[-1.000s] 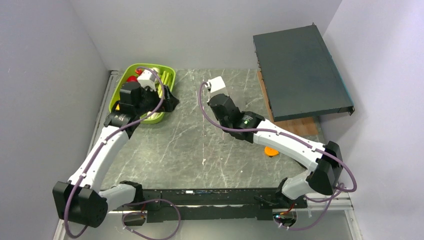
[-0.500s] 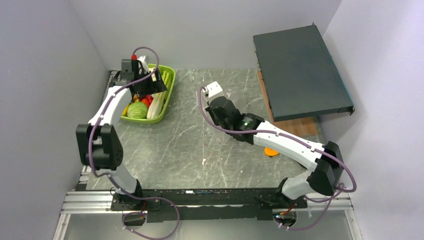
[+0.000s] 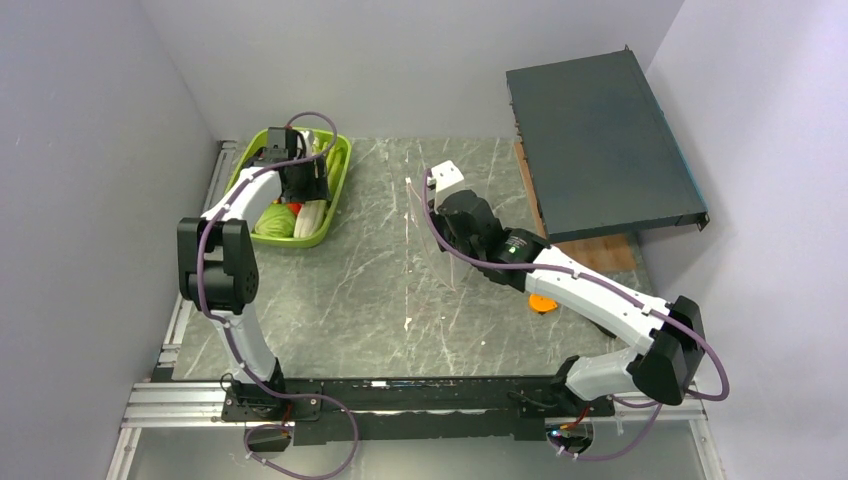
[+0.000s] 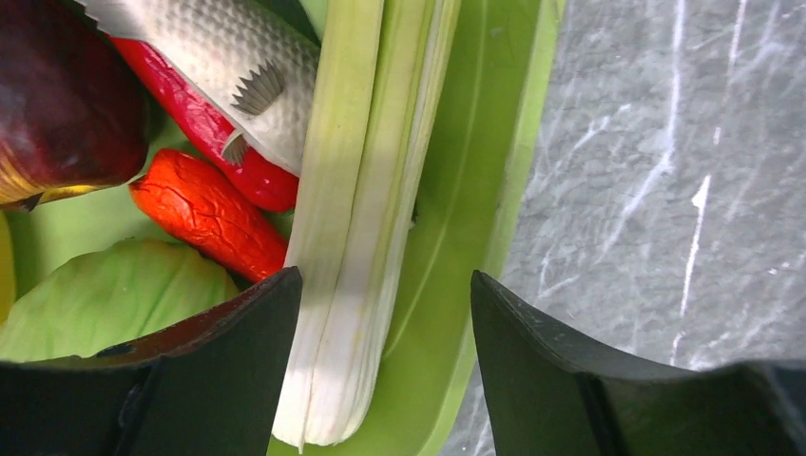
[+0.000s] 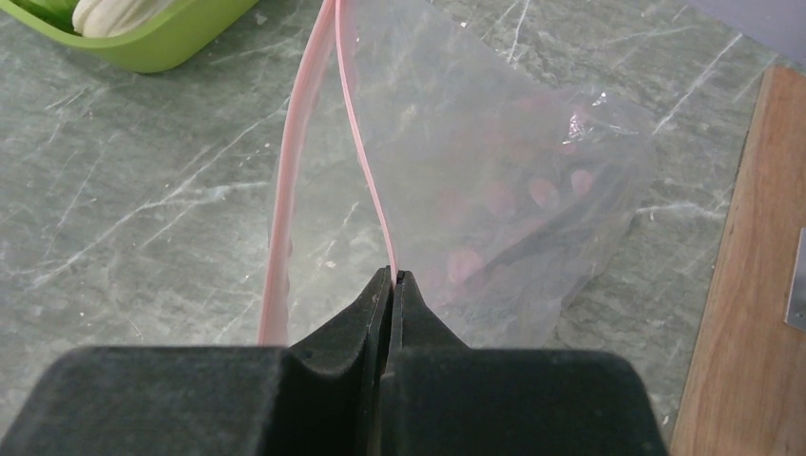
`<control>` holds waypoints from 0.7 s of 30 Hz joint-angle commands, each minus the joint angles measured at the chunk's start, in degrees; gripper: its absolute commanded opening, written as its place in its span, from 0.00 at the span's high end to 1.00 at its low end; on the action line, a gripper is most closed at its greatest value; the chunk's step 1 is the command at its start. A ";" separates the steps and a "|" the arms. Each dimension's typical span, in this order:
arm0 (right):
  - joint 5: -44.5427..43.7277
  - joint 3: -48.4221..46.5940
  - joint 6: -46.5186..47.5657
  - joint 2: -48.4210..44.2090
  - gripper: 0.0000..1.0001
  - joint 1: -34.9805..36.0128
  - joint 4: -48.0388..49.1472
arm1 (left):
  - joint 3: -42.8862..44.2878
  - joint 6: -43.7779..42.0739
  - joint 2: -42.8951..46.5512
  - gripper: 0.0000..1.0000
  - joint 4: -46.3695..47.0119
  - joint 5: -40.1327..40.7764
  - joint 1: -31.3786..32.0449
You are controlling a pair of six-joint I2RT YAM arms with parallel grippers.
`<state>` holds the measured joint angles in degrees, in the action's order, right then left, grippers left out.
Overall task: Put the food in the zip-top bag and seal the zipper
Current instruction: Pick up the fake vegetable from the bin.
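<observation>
The food lies in a lime-green tray (image 3: 338, 185): pale stalks (image 4: 352, 237), a red pepper (image 4: 204, 214), a green cabbage (image 4: 105, 304), a dark purple piece (image 4: 57, 95) and a silver fish (image 4: 228, 66). My left gripper (image 4: 380, 285) reaches down into the tray, open. The stalks' end lies between its fingers, close to the left one, with a gap on the right. The clear zip-top bag (image 5: 494, 161) stands mid-table, its mouth held apart. My right gripper (image 5: 392, 275) is shut on one side of the pink zipper (image 5: 366, 171). From above, the bag (image 3: 425, 235) hangs beside the right gripper (image 3: 438, 238).
A dark flat metal unit (image 3: 600, 140) leans at the back right over a wooden board (image 3: 600, 250). An orange disc (image 3: 543, 303) lies under the right forearm. The tray's right wall (image 4: 494, 218) runs just inside the left gripper's right finger.
The left arm has folded back and dropped its gripper into the tray over the stalks, jaws narrowing. The right gripper has turned a little, still holding the bag's edge.
</observation>
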<state>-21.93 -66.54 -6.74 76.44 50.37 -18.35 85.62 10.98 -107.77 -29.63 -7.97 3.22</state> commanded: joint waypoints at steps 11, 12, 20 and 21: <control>1.61 1.64 -2.75 -3.54 1.00 -0.33 2.26 | 3.89 -2.52 -1.04 0.32 -3.76 10.71 2.20; 1.46 1.79 -2.83 -3.70 1.00 -0.41 2.20 | 4.05 -2.49 -1.05 0.31 -4.36 11.97 2.29; 1.33 2.05 -3.20 -3.64 1.00 -0.36 2.17 | 4.93 -2.55 -3.25 0.30 -5.33 10.64 2.31; 1.22 2.11 -3.41 -3.55 1.00 -0.43 2.18 | 5.32 -2.61 -3.89 0.30 -5.57 10.04 2.31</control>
<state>-20.45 -64.84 -9.17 74.87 50.26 -18.09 87.53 8.67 -109.71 -33.30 2.92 5.23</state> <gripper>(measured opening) 0.009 0.704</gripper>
